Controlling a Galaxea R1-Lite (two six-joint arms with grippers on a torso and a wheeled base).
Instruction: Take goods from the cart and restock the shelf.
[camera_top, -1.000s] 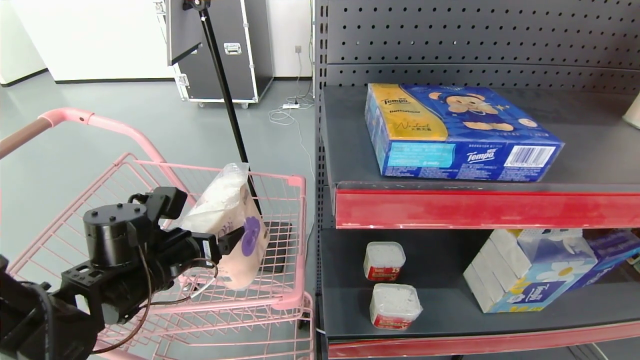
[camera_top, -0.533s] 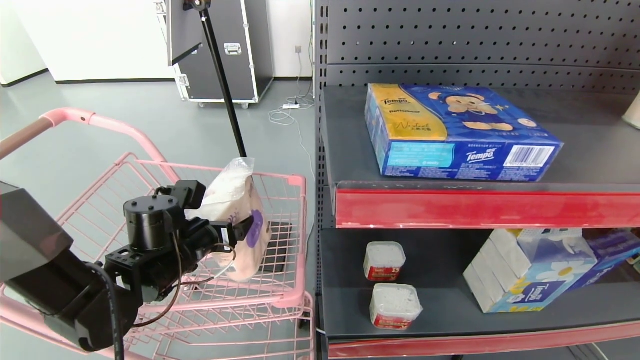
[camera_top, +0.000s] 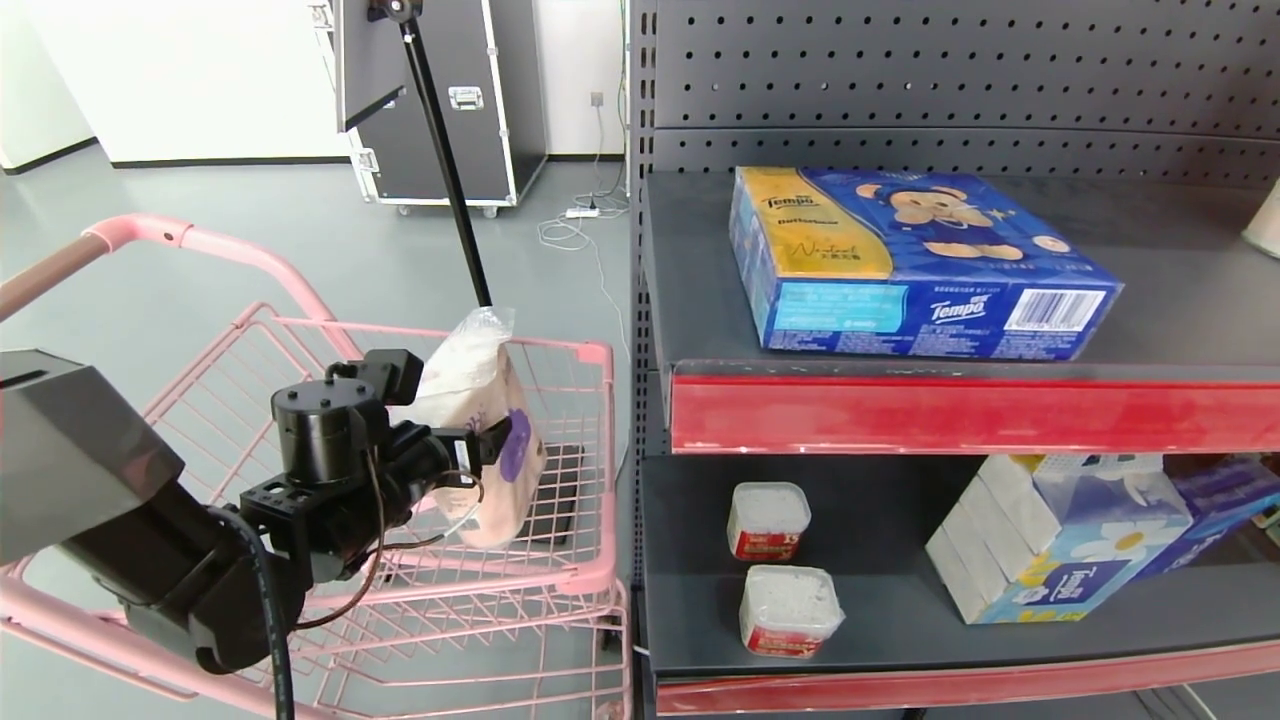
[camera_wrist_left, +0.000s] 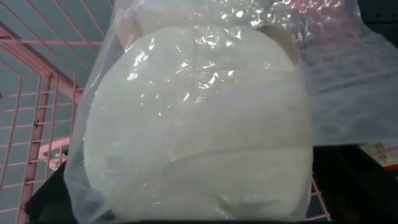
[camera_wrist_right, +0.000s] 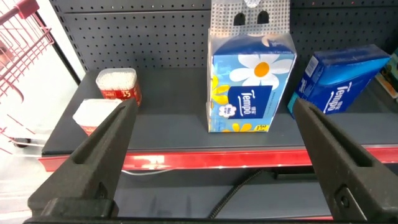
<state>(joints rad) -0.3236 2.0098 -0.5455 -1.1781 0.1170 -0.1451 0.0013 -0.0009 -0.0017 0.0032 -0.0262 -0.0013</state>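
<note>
Left gripper (camera_top: 470, 445) closing on the soft tissue pack (camera_top: 478, 395), one finger across its front face, the other behind it. Pack sits inside the pink cart (camera_top: 590, 570) basket, tilted, clear plastic top poking just above the back rim. Can't tell whether its bottom touches the basket floor. In the left wrist view the pack (camera_wrist_left: 199, 124) is right up against the camera, cart wires (camera_wrist_left: 37, 118) off to one side.

Right gripper (camera_wrist_right: 212, 104) fingers spread wide, nothing between them, facing the lower level of the shelf (camera_top: 900, 415).

Lower level: two small white-lidded tubs (camera_top: 767, 521) one behind the other near the cart side, close together; I can't tell if they touch. Daisy pack (camera_top: 1060, 545) well apart from them, towards the right, standing upright. Blue box (camera_top: 1215, 505) just beside it.

Upper level: large blue carton (camera_top: 920, 265) lying flat, skewed to the shelf edge, near the front.

Further back on the floor: black stand pole (camera_top: 445, 160) behind the cart, black flight case (camera_top: 500, 100) by the wall.
</note>
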